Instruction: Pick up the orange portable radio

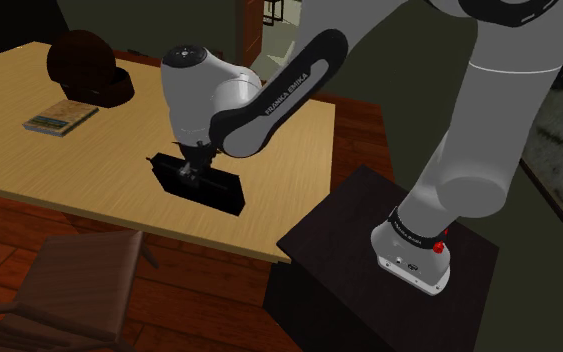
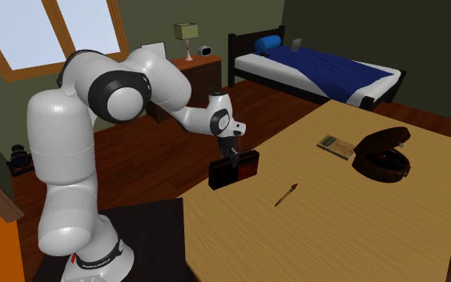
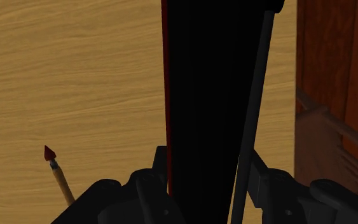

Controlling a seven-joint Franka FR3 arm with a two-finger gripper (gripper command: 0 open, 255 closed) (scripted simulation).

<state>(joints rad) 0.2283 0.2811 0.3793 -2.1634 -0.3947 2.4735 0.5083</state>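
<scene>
The portable radio (image 2: 235, 170) is a flat box drawn black with a dark red face. It stands upright near the edge of the wooden table (image 2: 360, 224) on the side of my stand. My gripper (image 2: 231, 155) comes down on its top. In the shoulder view the radio (image 1: 207, 186) sits under the gripper (image 1: 195, 163). Seen from the wrist, the radio (image 3: 209, 83) runs between the fingers (image 3: 157, 170), which press on both of its sides. I cannot tell whether its base still touches the table.
A small paintbrush (image 2: 286, 195) lies on the table close to the radio. A book (image 2: 336, 146) and a dark brown open round case (image 2: 382, 154) sit at the far end. A wooden chair (image 1: 69, 290) stands at the table's long side.
</scene>
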